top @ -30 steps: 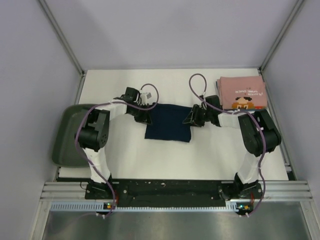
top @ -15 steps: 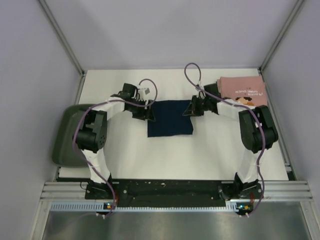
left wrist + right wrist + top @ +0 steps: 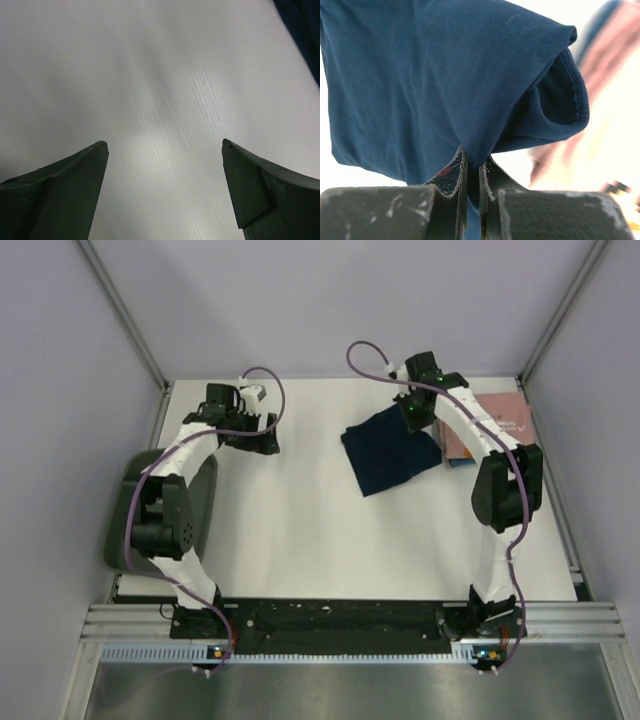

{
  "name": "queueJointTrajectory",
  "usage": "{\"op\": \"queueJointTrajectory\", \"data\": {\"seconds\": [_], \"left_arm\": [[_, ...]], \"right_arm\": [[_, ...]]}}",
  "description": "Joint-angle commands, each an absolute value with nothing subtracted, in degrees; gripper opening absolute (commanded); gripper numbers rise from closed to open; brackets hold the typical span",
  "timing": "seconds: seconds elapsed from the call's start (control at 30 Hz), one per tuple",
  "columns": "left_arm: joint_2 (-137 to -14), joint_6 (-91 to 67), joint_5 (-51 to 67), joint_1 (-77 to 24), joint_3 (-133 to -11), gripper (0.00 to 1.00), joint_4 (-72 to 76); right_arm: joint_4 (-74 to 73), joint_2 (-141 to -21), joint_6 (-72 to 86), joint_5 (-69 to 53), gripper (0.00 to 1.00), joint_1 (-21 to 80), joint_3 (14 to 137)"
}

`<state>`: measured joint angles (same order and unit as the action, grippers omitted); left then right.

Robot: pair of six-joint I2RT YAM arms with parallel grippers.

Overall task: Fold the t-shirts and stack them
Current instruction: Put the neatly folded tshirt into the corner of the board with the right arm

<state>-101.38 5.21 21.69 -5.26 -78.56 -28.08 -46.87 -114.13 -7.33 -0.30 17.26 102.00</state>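
Two fingers of the right gripper (image 3: 472, 156) are pinched shut on a fold of the soft dark navy blue cloth t-shirt (image 3: 445, 70). It is folded small, near the far right corner of the white bench (image 3: 300, 530). Just beside it lies the folded pink printed cloth t-shirt (image 3: 500, 423). The left gripper (image 3: 165, 145) hangs wide open and empty toward the far left. Folding looks done; stacking navy on pink remains.

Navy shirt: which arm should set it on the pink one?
Right. The right gripper is shut on the navy shirt beside the pink shirt; the left gripper is open, empty, farther off.
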Motion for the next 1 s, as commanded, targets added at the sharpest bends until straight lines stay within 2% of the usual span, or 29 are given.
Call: {"op": "queueJointTrajectory", "data": {"seconds": [0.0,0.37,0.77,0.97], "left_arm": [[-99.05,8.79,22.14,-5.54,-80.07,0.99,-29.62],[-99.58,10.98,23.03,-5.54,-81.03,0.98,-32.60],[-97.56,12.65,22.15,-5.54,-79.72,0.99,-32.26],[-96.77,13.01,21.97,-5.54,-78.49,0.99,-31.73]], "right_arm": [[-56.68,-114.61,-17.22,16.34,0.00,15.03,113.01],[-63.36,-115.40,-21.88,24.44,0.00,9.67,128.48],[-62.67,-112.85,-22.41,18.37,0.00,4.05,131.57],[-62.23,-114.17,-19.60,16.97,0.00,-1.93,130.26]]}}
